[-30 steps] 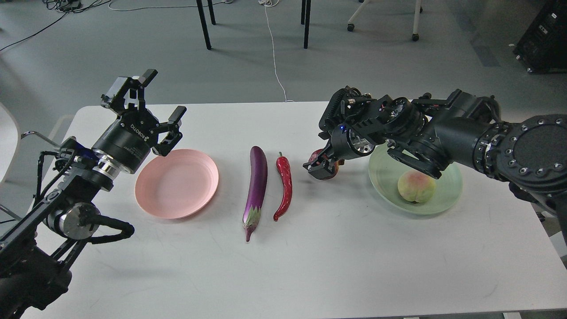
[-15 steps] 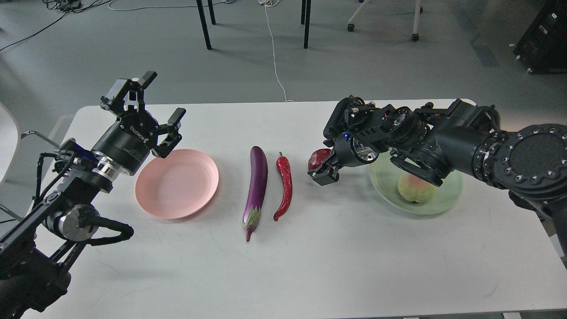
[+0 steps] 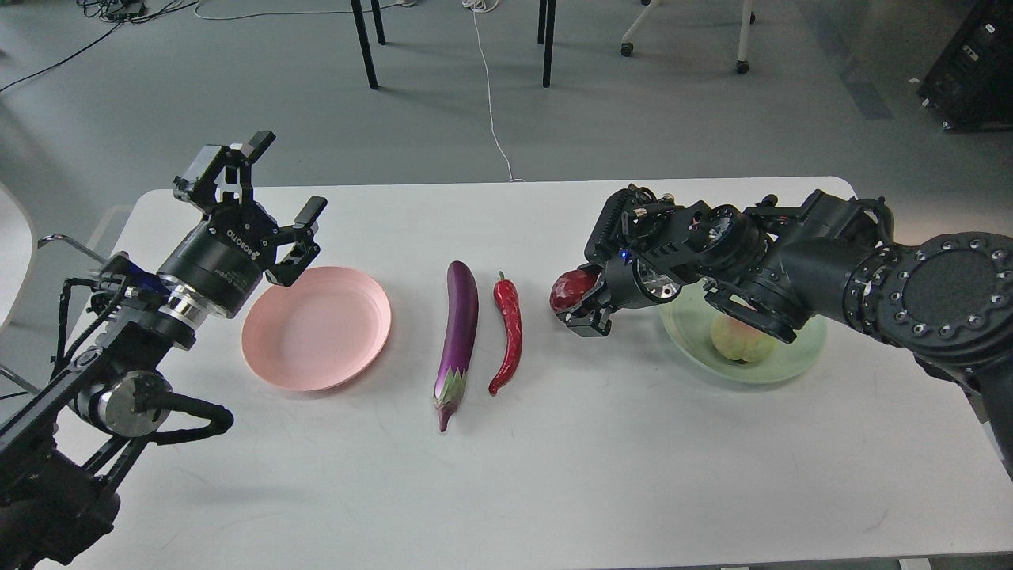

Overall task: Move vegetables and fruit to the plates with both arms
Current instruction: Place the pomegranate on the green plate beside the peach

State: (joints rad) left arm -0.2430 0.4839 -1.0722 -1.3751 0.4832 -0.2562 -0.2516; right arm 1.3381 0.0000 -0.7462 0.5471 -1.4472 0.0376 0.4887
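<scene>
My right gripper (image 3: pixel 580 305) is shut on the round dark-red pomegranate (image 3: pixel 567 288) and holds it on the table, left of the mint green plate (image 3: pixel 795 355). The pale peach (image 3: pixel 739 340) lies in that plate, partly hidden by my right arm. The purple eggplant (image 3: pixel 460 332) and the red chili pepper (image 3: pixel 509 332) lie side by side on the table's middle. The pink plate (image 3: pixel 316 328) is empty at the left. My left gripper (image 3: pixel 282 177) is open and empty, raised above the pink plate's far left rim.
The white table (image 3: pixel 554 475) ends close behind the plates. Beyond it on the grey floor are chair and table legs (image 3: pixel 364 43), a white cable (image 3: pixel 491 95) and a dark cabinet (image 3: pixel 977 67) at the far right.
My right gripper has moved down and closed on the pomegranate. My left gripper has barely moved, still open.
</scene>
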